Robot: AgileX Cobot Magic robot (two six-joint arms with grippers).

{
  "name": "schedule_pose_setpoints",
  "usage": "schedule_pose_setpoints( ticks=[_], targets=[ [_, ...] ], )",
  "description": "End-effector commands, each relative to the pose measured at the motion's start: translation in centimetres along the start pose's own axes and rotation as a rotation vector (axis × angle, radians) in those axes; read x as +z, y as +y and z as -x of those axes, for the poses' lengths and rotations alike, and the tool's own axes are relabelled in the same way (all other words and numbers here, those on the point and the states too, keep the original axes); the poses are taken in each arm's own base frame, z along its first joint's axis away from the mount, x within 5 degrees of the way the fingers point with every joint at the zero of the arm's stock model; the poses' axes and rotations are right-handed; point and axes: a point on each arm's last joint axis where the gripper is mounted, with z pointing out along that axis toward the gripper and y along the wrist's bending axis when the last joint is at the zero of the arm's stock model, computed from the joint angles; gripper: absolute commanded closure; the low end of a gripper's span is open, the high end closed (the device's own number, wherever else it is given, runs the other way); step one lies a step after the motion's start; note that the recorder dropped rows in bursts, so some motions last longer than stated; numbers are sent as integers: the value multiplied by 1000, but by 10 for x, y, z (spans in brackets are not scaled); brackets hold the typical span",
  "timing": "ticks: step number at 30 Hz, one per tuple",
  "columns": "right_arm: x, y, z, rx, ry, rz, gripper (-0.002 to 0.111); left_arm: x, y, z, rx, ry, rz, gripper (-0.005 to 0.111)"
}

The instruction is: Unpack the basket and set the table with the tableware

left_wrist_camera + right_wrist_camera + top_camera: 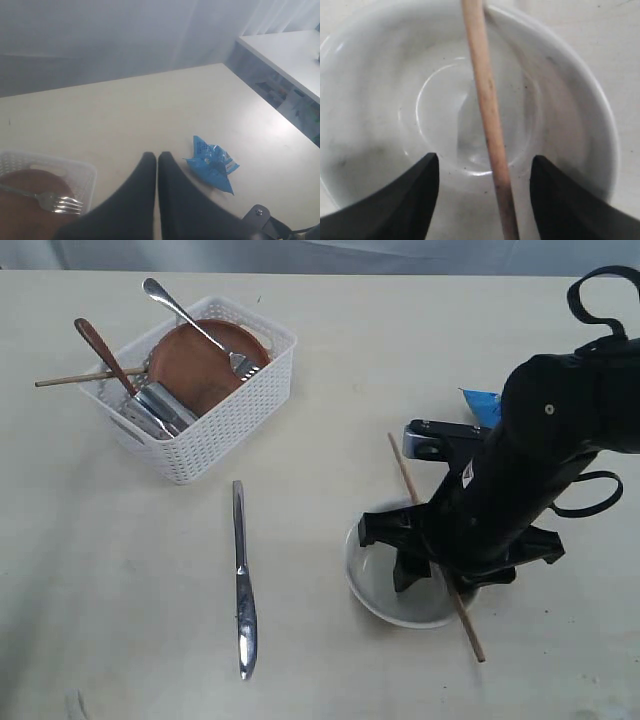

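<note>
A crinkly blue plastic snack packet [212,167] is lying flat on the pale table [125,110], in from its edges and toward the right side. A sheer grey-white curtain [125,35] is hanging beyond the far edge. A second white flat surface [285,50] is standing past the table's corner.

The basket [235,420] is white plastic, perforated to a woven look. Inside it: a matt brown plate [200,370], a shiny steel cup [160,410] and fork [190,318], a smooth reddish wooden spoon [105,355]. Beside the basket the knife [243,590] is polished steel on the matt cream table [100,590]. Well away from the basket, under my matt black right pincer [484,157], the bowl [370,100] is glossy white and the chopstick [487,115] bare, pale wood.
</note>
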Motion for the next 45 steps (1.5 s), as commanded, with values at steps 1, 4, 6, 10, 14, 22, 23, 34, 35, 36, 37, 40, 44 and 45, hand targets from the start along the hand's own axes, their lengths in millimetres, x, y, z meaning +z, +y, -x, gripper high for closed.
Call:
schedule_pose_setpoints(
  ticks=[1,4,6,10,14,22,23,34,35,36,37,40,44,45],
  targets=[
    [-5,2,3,-17,-13,3,55,-2,-1,-1,-9,-1,-6,105],
    [-13,6,7,-26,-43,21,55,-2,-1,-1,-9,-1,-6,105],
    [-21,11,12,-34,-66,36,55,-2,-1,-1,-9,-1,-6,105],
    [-29,15,15,-46,-70,42,55,-2,-1,-1,-9,-1,-6,105],
    [-31,10,15,-49,-65,-22,55,-2,-1,-1,-9,0,-7,105],
    [-67,10,5,-119,-174,25,55,-2,0,-1,7,0,5,105],
    [-78,9,1,-139,-214,33,55,-2,2,0,29,-7,33,105],
    [-171,-6,-53,-253,-585,197,55,-6,64,-46,-218,2,383,106],
    [-175,-8,-56,-260,-604,205,55,-7,69,-56,-218,28,401,106],
    [-180,-9,-60,-271,-624,213,55,-7,74,-68,-227,59,420,107],
    [-183,-11,-64,-279,-640,219,55,-7,77,-80,-254,83,434,107],
    [-189,-14,-71,-303,-662,222,55,-7,83,-107,-316,120,469,107],
    [-191,-15,-73,-334,-672,220,55,-10,90,-123,-414,59,538,107],
    [-191,-15,-73,-343,-674,216,55,-10,91,-122,-428,41,545,107]
  ],
)
